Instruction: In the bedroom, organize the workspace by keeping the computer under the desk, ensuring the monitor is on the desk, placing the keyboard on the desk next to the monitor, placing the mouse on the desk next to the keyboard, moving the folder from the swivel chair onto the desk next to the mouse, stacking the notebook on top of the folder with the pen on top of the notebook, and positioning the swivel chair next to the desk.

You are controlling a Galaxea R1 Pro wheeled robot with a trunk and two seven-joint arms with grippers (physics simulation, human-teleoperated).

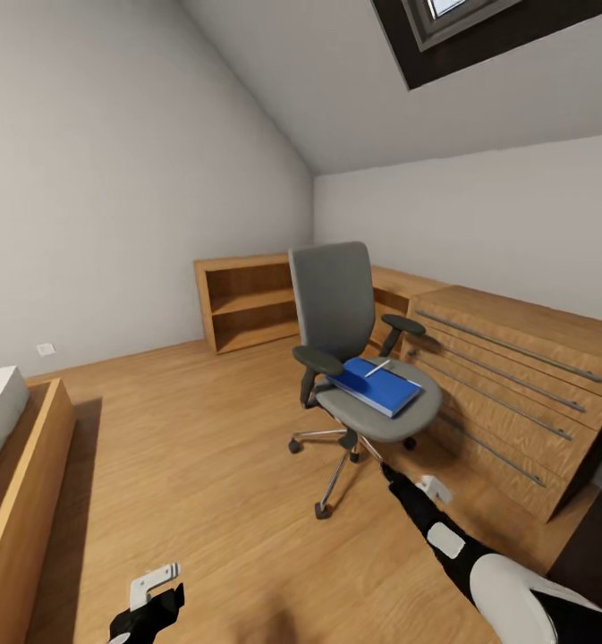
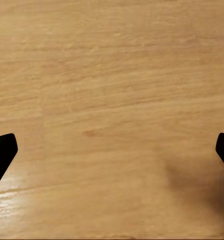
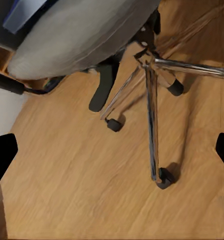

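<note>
The swivel chair point(image 1: 336, 309), grey with a chrome star base point(image 3: 151, 100), stands mid-room on the wooden floor. On its seat lies the blue folder point(image 1: 385, 389), with a thin pale pen point(image 1: 377, 367) across it. A thicker blue slab under the pen may be the notebook; I cannot tell. My right gripper point(image 1: 385, 467) reaches low toward the chair base, open point(image 3: 112, 150), with nothing between its fingers. My left gripper point(image 1: 148, 613) hangs open over bare floor point(image 2: 112, 150). The computer, monitor, keyboard and mouse are out of view.
A light wooden drawer cabinet point(image 1: 515, 385) stands close to the chair's right. A low wooden shelf point(image 1: 247, 304) lines the back wall. A bed with a wooden frame point(image 1: 23, 483) is at the left. A dark panel point(image 1: 600, 537) shows at the right edge.
</note>
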